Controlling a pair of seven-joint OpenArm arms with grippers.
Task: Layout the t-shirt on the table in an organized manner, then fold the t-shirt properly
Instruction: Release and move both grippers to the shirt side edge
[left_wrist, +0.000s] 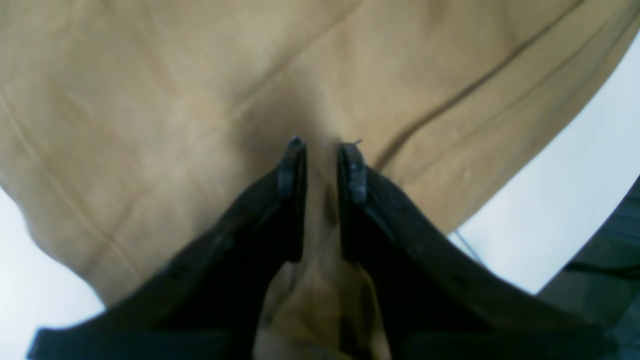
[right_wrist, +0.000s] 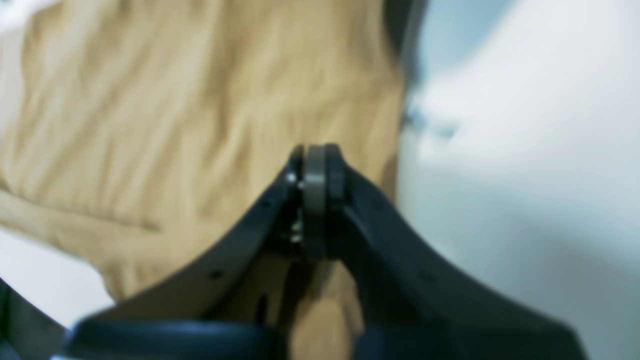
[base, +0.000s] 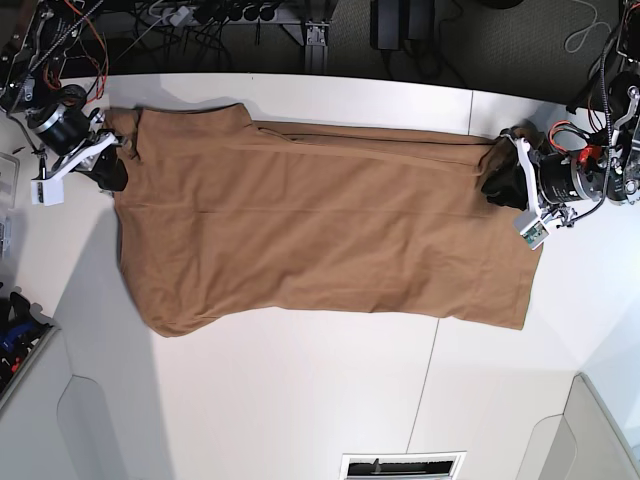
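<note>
The left end effector has its jaws slightly parted, with a narrow gap between the black fingertips, and tan cloth shows in that gap. Whether the pads are pinching this cloth or have let it go cannot be told from the wrist view. In the base view this end effector sits at the t-shirt's right end, near its far corner.

The right end effector is clenched, its two jaws pressed flat together. The wrist view is blurred, so it is unclear whether any cloth is caught between them; tan fabric lies directly beneath and behind the tips. In the base view this end effector is at the t-shirt's left end, at the far corner beside a sleeve.

The t-shirt lies spread lengthwise between the two arms on the white tabletop, mostly flat, with a long crease near its far edge. Its near edge runs unevenly, dipping at the left corner and at the right corner. A thin dark seam crosses the tabletop just near of the t-shirt's right half.
</note>
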